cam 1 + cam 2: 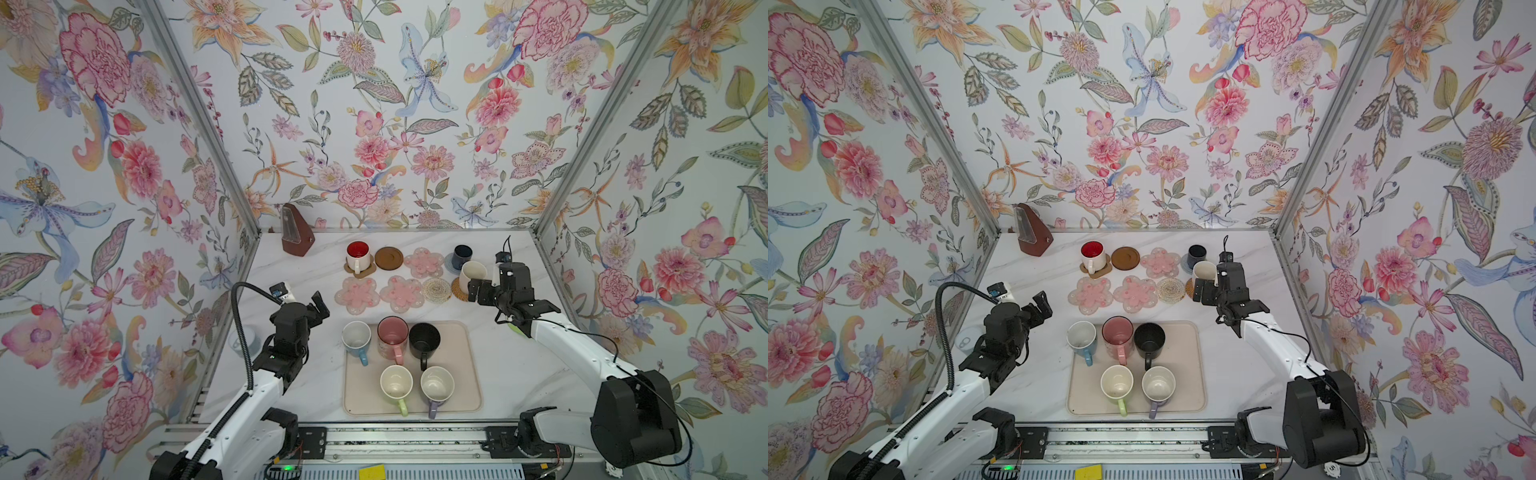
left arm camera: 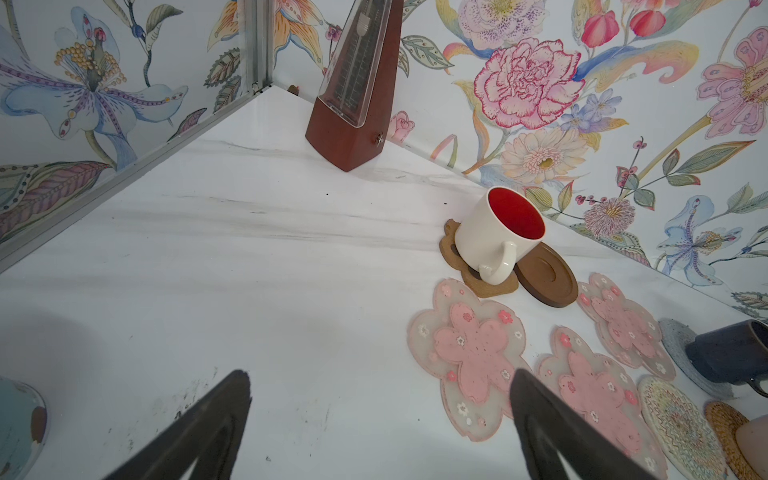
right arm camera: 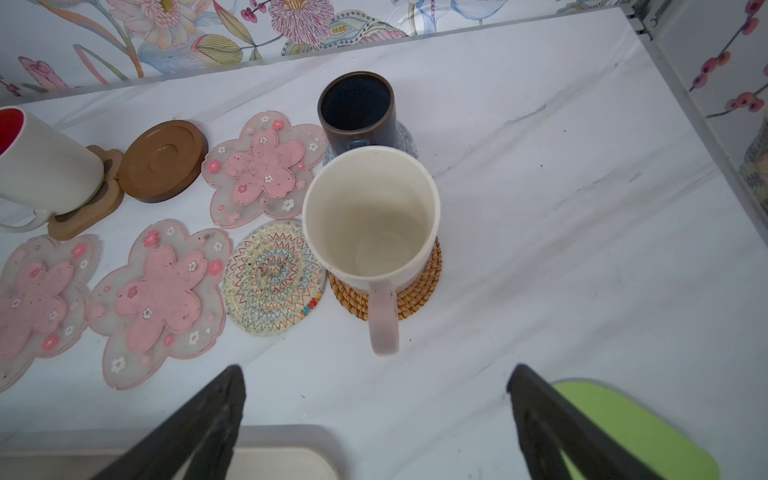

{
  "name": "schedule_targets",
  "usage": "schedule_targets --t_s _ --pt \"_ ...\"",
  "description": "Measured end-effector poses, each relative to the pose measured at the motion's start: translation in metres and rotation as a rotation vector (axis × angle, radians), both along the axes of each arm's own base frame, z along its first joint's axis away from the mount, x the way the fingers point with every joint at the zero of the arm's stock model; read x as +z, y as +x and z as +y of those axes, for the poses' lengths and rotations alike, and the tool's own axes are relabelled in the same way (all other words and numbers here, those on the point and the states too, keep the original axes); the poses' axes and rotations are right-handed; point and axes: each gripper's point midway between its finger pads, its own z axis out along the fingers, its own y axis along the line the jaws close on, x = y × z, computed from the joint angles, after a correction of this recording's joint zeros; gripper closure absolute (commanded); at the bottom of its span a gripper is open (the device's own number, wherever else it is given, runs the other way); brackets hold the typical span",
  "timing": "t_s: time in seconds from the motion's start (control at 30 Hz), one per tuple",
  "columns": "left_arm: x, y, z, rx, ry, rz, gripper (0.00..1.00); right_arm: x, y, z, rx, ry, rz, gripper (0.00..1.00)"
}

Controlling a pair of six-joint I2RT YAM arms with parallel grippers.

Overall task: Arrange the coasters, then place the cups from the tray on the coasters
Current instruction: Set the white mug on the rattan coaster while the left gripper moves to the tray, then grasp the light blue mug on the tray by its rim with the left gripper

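My right gripper [image 3: 378, 368] is hovering empty, jaws spread, at six o'clock of the cream mug [image 3: 370, 216], since it is already sitting on the tan coaster [image 3: 415, 299], one o'clock from the tray [image 1: 461, 365].

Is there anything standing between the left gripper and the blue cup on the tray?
Nothing visible. In both top views, only bare table lies between the open left gripper and the blue cup, which stands at the edge of the tray on that gripper's side. The pink cup is beyond it.
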Motion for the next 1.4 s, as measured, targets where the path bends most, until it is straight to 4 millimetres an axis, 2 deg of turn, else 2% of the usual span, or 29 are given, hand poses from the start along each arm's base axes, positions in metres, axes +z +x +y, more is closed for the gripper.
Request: schedule_targets --t_s 0.17,0.47,0.73,0.93,1.03,1.17,1.4 --pt "-0.003 0.001 -0.002 -0.007 -0.006 0.006 0.01 0.003 0.004 -0.003 -0.018 0.004 -0.017 0.01" --pt "-0.025 -0.006 -0.014 -0.075 -0.036 0.116 0.01 -0.002 0.009 -0.003 -0.033 0.009 -0.008 0.01" --pt "-0.036 -0.027 -0.033 -0.159 -0.15 0.201 0.01 -0.003 0.011 -0.003 -0.035 0.011 -0.006 0.01" --pt "-0.032 -0.051 -0.045 -0.22 -0.214 0.245 0.01 0.001 0.013 -0.002 -0.036 0.014 -0.015 0.01" --pt "-0.022 -0.061 -0.05 -0.25 -0.219 0.259 0.01 -0.001 0.014 -0.002 -0.036 0.014 -0.012 0.01" --pt "-0.016 -0.071 -0.067 -0.304 -0.253 0.273 0.01 -0.004 0.014 -0.002 -0.043 0.02 -0.005 0.01" --pt "-0.041 -0.102 -0.113 -0.43 -0.247 0.419 0.02 -0.003 0.016 -0.002 -0.05 0.029 -0.004 0.01"
